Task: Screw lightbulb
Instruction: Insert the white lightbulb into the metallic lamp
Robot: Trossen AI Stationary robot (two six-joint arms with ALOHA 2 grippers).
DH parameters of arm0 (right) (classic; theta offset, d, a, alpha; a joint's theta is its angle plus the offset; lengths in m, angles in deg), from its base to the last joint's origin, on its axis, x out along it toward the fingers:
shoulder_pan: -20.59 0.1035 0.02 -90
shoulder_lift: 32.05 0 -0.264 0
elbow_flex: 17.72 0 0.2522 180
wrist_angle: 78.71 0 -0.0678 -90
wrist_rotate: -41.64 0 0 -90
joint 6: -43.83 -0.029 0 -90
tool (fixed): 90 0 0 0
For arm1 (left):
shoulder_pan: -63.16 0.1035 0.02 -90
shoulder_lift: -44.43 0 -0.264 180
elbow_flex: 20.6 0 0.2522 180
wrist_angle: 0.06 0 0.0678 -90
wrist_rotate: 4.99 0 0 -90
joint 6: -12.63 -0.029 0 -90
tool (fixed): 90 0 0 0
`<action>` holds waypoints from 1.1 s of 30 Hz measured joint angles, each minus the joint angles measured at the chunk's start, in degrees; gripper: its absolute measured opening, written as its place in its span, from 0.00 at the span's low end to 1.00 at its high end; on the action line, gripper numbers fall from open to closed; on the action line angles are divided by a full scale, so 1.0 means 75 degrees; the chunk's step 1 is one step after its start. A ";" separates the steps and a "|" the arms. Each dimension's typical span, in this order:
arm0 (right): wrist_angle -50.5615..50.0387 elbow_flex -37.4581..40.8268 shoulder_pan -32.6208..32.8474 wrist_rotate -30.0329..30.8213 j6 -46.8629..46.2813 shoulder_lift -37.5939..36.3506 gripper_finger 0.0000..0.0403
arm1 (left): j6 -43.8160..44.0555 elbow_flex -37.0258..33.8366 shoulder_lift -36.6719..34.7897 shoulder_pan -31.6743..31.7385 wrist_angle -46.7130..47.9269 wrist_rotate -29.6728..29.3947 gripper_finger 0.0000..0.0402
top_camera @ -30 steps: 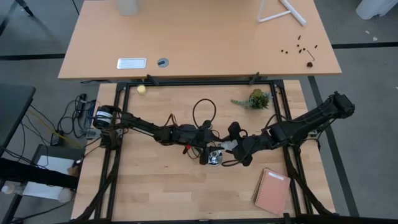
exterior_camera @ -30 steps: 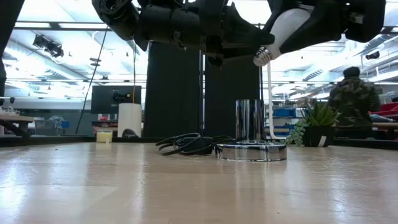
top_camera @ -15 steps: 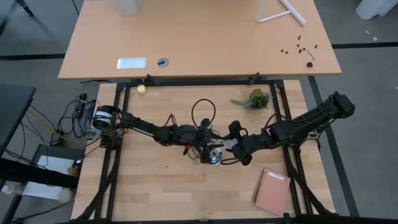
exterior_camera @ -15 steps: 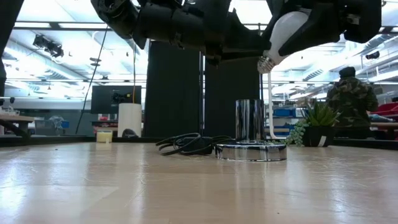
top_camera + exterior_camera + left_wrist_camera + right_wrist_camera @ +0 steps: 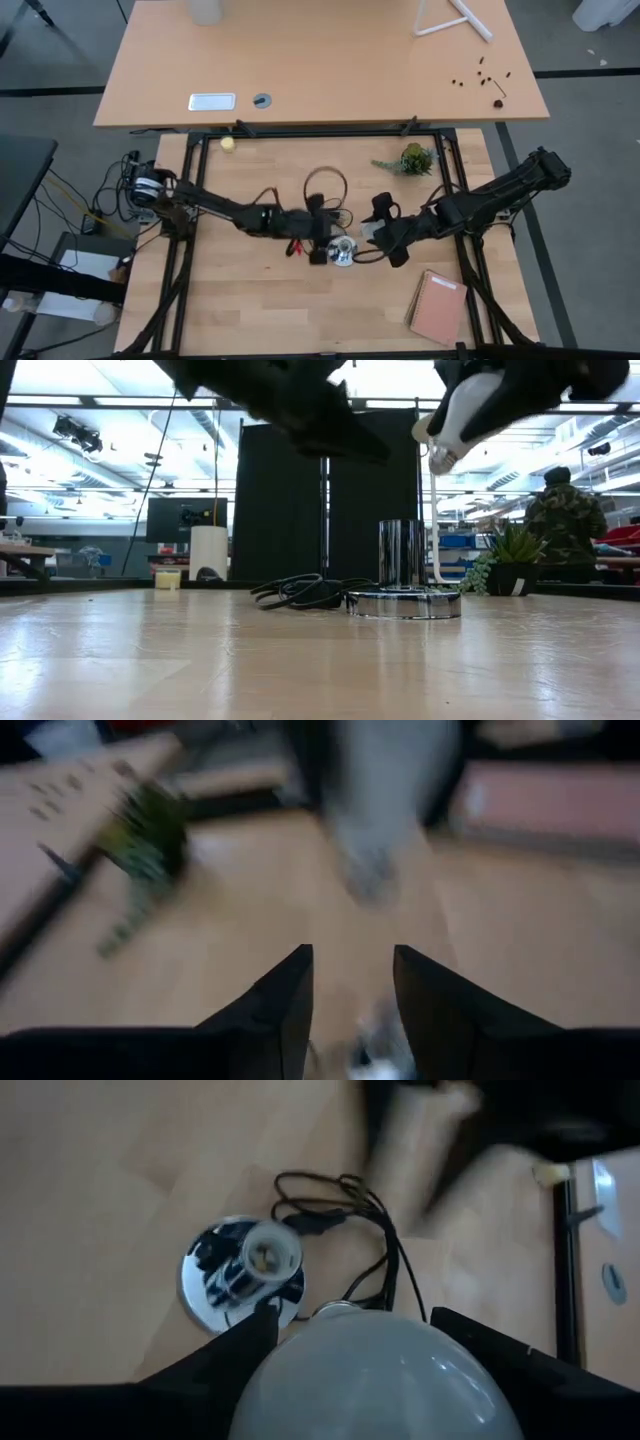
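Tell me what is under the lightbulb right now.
The lightbulb, held in the right pincer, hangs in the air. Below it, slightly to the side, stands the silver socket on the wooden table, black cord beside it. The socket's inside is visible.

A pink notebook (image 5: 437,308) lies at the lower right of the high view. A small green plant (image 5: 411,159) stands right of centre, a yellowish ball (image 5: 228,144) upper left. A person in camouflage (image 5: 563,512) stands far right in the low view.
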 joint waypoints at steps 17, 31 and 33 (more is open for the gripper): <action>-0.2644 -0.3283 -0.0510 -0.1639 -0.0711 0.2395 0.65 | 0.2836 -0.1795 0.0511 -0.1430 -0.1818 -0.2330 0.35; -0.3092 -0.4195 -0.1010 -0.2789 -0.0265 0.3520 0.65 | 0.1879 -0.1662 0.2252 -0.1583 -0.4525 -0.3277 0.37; -0.3045 -0.4194 -0.1104 -0.2920 -0.0229 0.3502 0.66 | 0.1685 -0.1568 0.2450 -0.1603 -0.4827 -0.3264 0.39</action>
